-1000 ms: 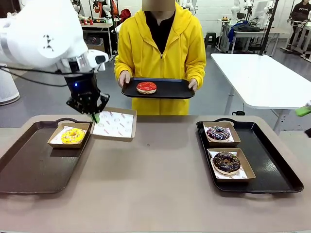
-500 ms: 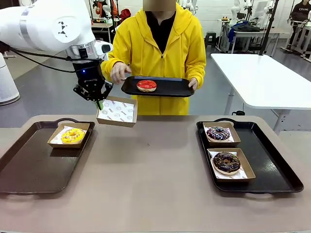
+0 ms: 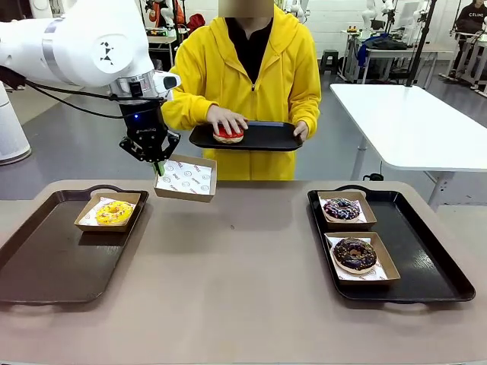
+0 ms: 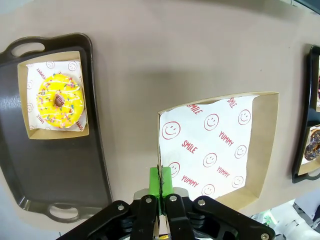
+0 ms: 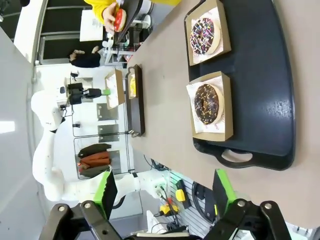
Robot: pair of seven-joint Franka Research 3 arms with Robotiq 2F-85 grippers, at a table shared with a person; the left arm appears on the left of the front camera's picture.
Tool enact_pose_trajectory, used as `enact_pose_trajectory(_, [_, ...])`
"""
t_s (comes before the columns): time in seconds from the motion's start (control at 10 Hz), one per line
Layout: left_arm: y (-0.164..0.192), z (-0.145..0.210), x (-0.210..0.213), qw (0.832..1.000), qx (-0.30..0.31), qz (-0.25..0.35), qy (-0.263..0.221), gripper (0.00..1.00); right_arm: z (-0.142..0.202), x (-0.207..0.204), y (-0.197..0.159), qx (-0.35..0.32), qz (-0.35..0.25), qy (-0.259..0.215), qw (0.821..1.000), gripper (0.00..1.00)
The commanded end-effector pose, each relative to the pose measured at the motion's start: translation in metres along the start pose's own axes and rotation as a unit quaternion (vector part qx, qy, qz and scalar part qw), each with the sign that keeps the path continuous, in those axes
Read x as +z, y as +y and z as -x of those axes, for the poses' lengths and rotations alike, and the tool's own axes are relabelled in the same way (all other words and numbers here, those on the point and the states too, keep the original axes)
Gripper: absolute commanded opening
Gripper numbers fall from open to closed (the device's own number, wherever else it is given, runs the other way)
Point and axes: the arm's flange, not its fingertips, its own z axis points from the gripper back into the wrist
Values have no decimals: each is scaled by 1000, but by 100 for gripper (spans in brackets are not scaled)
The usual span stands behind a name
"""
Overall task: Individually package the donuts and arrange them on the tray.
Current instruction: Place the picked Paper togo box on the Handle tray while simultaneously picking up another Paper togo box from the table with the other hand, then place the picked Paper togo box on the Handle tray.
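My left gripper (image 3: 158,164) is shut on the left edge of an empty paper-lined box (image 3: 185,179) and holds it in the air above the table's far left. In the left wrist view, the green pads (image 4: 161,177) pinch the box (image 4: 220,142) wall. Across the table a person holds a small black tray (image 3: 259,138), with one hand resting on the red donut (image 3: 228,135). The yellow donut (image 3: 114,213) sits boxed on the left tray (image 3: 53,258). The sprinkled donut (image 3: 342,208) and the chocolate donut (image 3: 354,254) sit boxed on the right tray (image 3: 426,258). My right gripper (image 5: 165,192) stands open, well off that tray.
The middle of the brown table (image 3: 243,266) lies between the two trays. A white table (image 3: 411,122) stands behind on the right. The left tray's near half (image 4: 55,175) holds nothing.
My left gripper has carried the empty box through the air toward the person. The person's hand has moved from the tray's edge onto the red donut.
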Motion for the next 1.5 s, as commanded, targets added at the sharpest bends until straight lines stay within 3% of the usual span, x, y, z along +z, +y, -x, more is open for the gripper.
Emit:
enact_pose_trajectory(0.0, [1, 0, 2, 1000, 4, 2, -2, 0, 5, 11, 0, -1, -12, 0, 1000, 100])
enact_pose_trajectory(1.4, [1, 0, 2, 1000, 4, 2, -2, 0, 5, 11, 0, -1, -12, 0, 1000, 100])
